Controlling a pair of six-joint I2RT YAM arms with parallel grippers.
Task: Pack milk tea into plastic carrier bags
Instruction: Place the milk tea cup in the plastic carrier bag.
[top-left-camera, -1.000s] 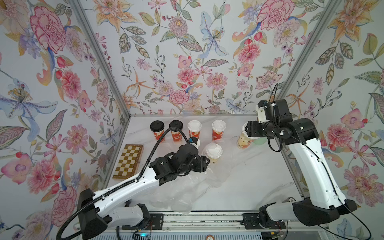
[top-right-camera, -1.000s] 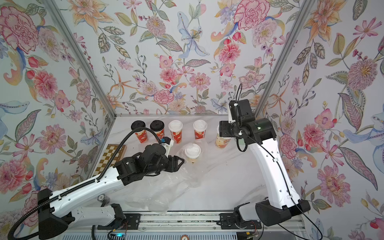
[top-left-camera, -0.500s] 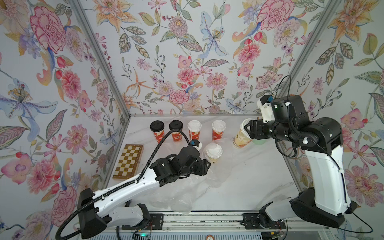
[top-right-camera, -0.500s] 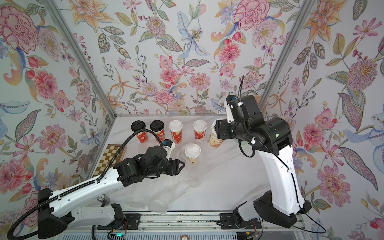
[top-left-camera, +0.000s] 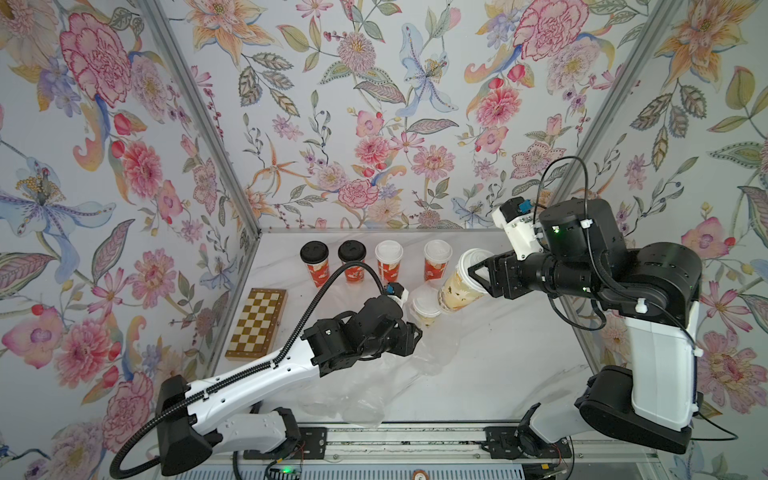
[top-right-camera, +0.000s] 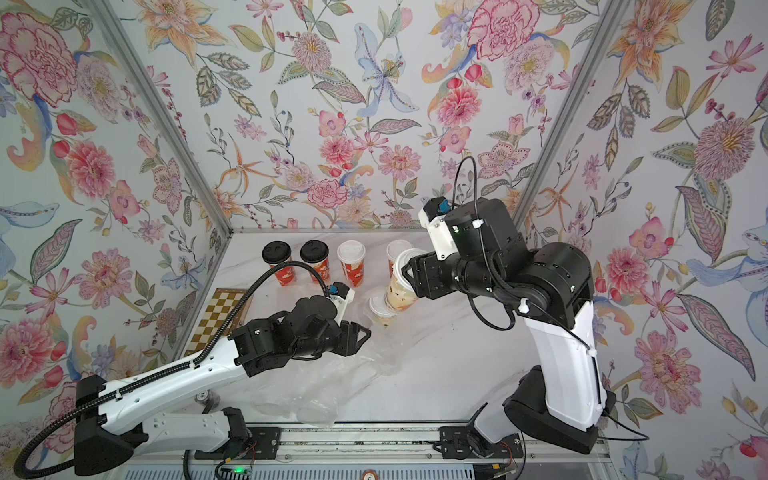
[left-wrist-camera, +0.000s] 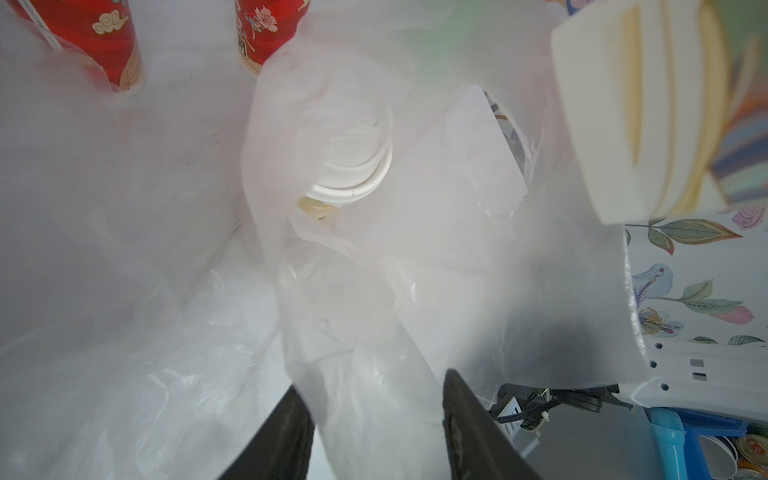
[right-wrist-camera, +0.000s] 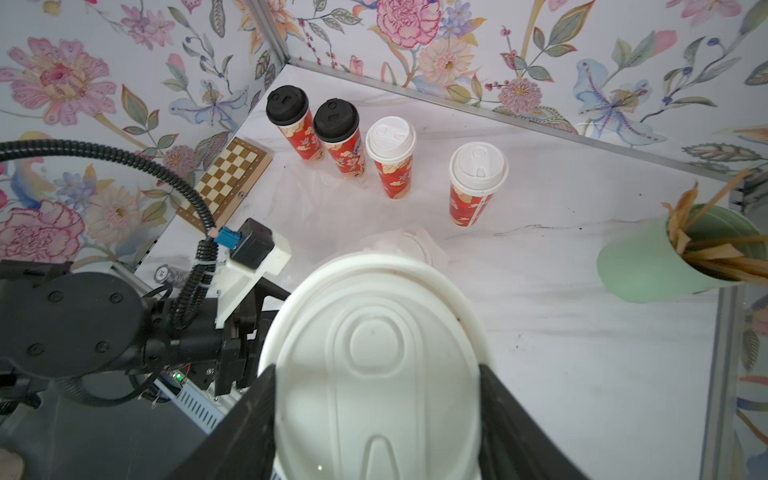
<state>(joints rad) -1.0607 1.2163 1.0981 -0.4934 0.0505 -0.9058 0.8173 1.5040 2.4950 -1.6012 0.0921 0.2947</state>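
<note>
Lowering a second cup into the opened carrier bag (top-left-camera: 437, 353) is judged to be the step in hand. The cream cup (top-left-camera: 459, 289) is clasped across its upper body, just below its lid, by the right end effector (top-left-camera: 473, 277). It is carried tilted, base toward the bag and clear of the desk (top-left-camera: 519, 353).

For the step to go well, the cup should be brought upright before it is lowered, since a tilted base is likely to catch the thin film and drag the mouth shut. It should be set just beside the bagged cup (left-wrist-camera: 353, 162), which is seen through the plastic in the left wrist view, and not on top of its lid.

The film is seen running between the fingers of the left end effector (left-wrist-camera: 374, 415); whether it is pinched there cannot be told. The mouth should be held wide from that side until the base is seated.

In both top views the held cup's base is seen just above and beside the bagged cup. The four red cups (top-left-camera: 388, 266) stand in a row at the back, apart from both end effectors.
</note>
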